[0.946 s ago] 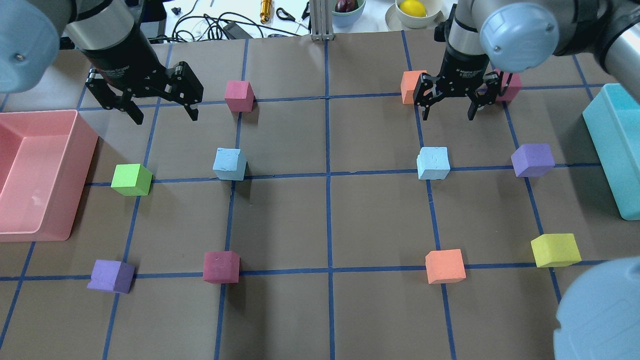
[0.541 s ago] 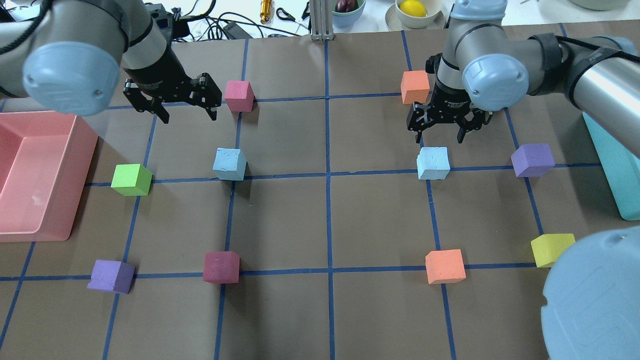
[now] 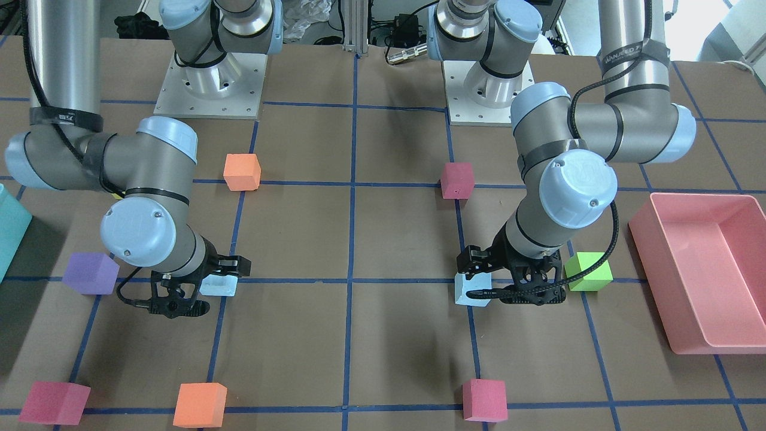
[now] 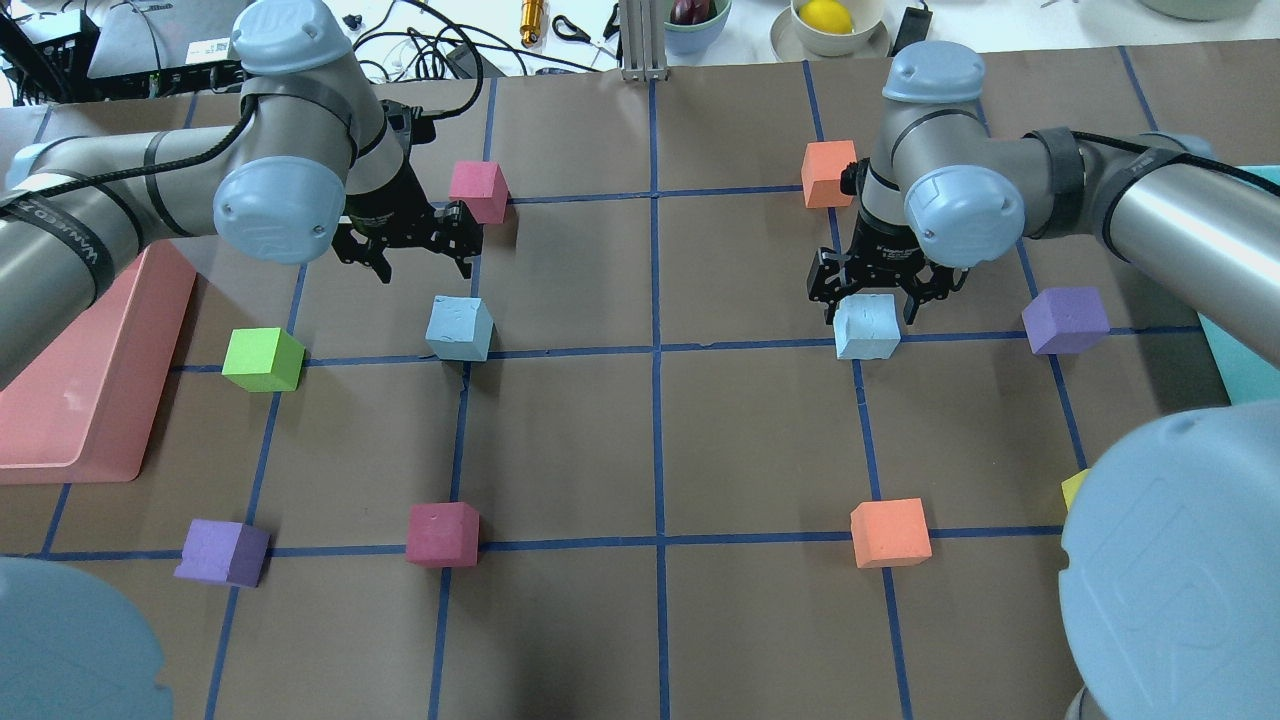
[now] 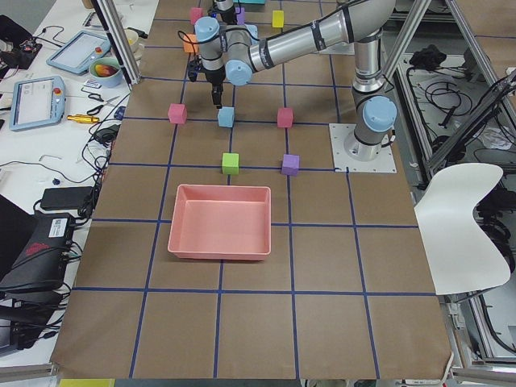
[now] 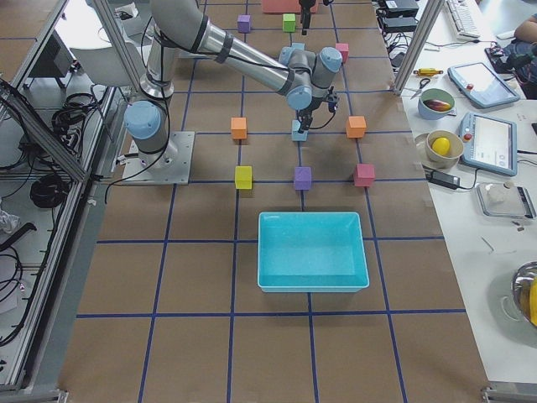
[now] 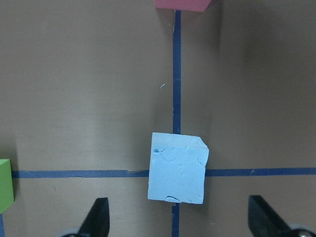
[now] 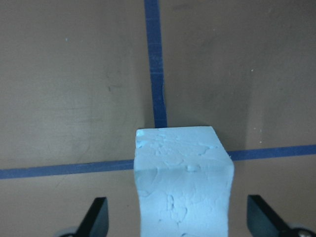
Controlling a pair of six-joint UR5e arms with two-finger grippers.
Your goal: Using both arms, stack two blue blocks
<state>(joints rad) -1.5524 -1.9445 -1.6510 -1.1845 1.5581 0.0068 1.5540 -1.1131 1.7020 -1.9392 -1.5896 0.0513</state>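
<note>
- Nothing stacked so far: left blue block (image 4: 460,328) and right blue block (image 4: 867,328) both flat on the brown paper (image 4: 760,440), well apart, each on a crossing of blue tape lines (image 4: 656,420) (one block in each half of the table).
- Right gripper (image 4: 870,314): spread wide and holding nothing, low over the right blue block, with a finger to either side of it in the wrist view and no contact to be seen.
- Left gripper (image 4: 423,270): spread wide too and empty, hanging near the left blue block and seemingly higher than it; in the wrist view the block is ahead of the fingertips (image 7: 98,219), not between them.
- Done, on this showing: the approach only, and closer to finished on the right.
- Left to do: close on a block, lift it, carry it across, set it squarely on the other, then let go.
</note>
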